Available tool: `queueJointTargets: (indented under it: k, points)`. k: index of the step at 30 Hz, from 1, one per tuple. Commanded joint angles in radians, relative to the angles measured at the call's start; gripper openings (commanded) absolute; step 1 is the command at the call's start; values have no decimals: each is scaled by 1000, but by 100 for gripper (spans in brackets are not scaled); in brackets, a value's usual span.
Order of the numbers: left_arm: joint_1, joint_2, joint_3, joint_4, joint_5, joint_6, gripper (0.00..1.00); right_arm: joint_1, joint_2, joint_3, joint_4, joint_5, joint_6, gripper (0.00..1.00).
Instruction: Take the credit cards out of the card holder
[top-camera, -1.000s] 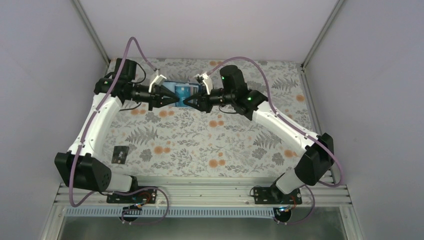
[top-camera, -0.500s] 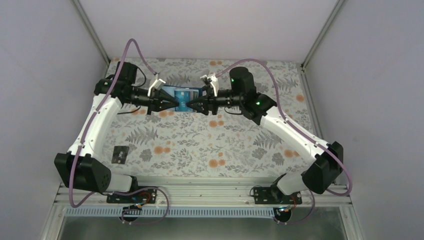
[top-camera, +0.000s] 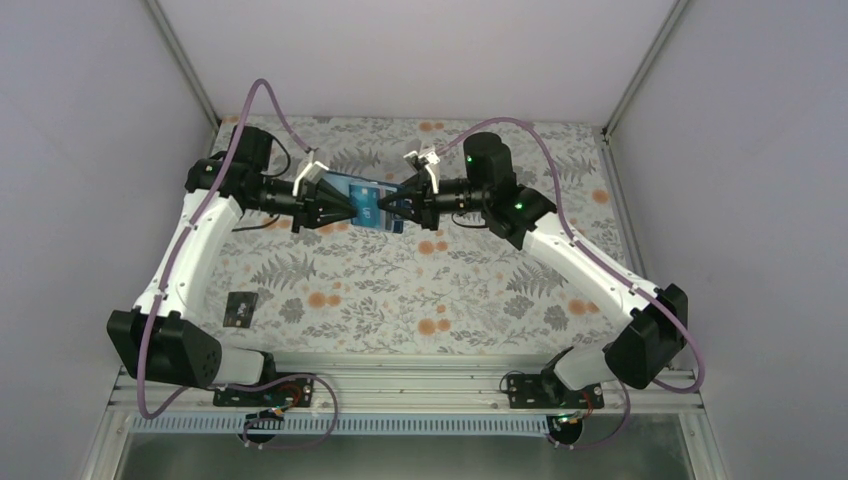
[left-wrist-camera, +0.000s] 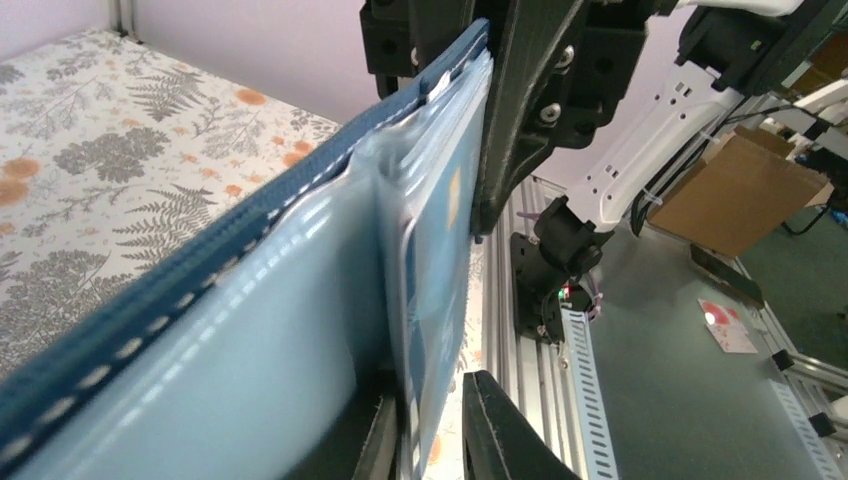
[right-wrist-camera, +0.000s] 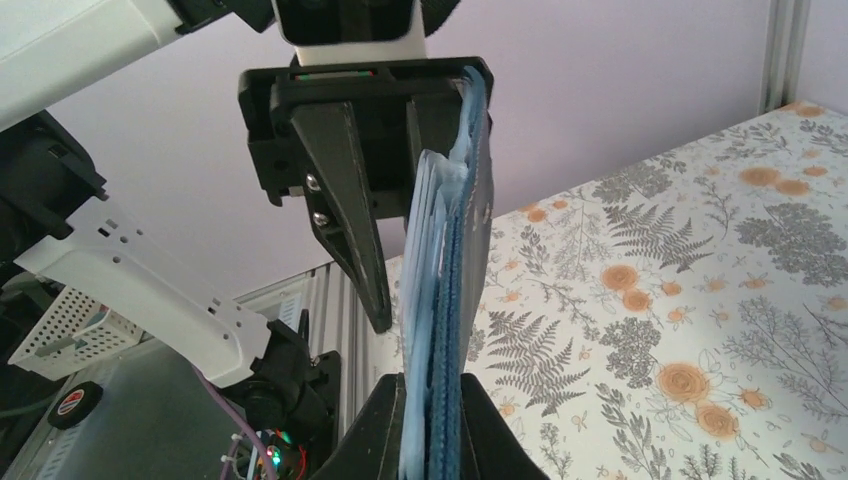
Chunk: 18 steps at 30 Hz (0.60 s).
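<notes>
Of the two grippers, the left gripper (top-camera: 350, 208) is slightly open around the card's edge and the right gripper (top-camera: 388, 210) is clamped on the card holder (top-camera: 364, 196), which hangs on edge between them, clear of the table (top-camera: 450, 290). The holder looks light and soft, with pockets that are probably slick and floppy, while the teal card (left-wrist-camera: 445, 250) at the left gripper's tips looks thin and stiff. Best hold, I judge, is a pinch on the card's exposed edge, with the other gripper on the stitched border.

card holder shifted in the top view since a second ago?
Yes. The card holder has tilted, and its right end now sits lower in the top view, closer to the orange flowers just below it.
</notes>
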Motion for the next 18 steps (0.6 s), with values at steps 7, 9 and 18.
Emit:
queueJointTargets:
  k: [7,9,18]
  points:
    - [45,-10,23,-32,101,59,15,-23,-30,-17,8,-57,-28,4]
    - [45,-10,14,-18,110,50,15,-22,-31,-17,12,-65,-27,4]
    - [42,-38,-16,137,44,-102,3,-23,-31,-16,23,-106,-27,4]
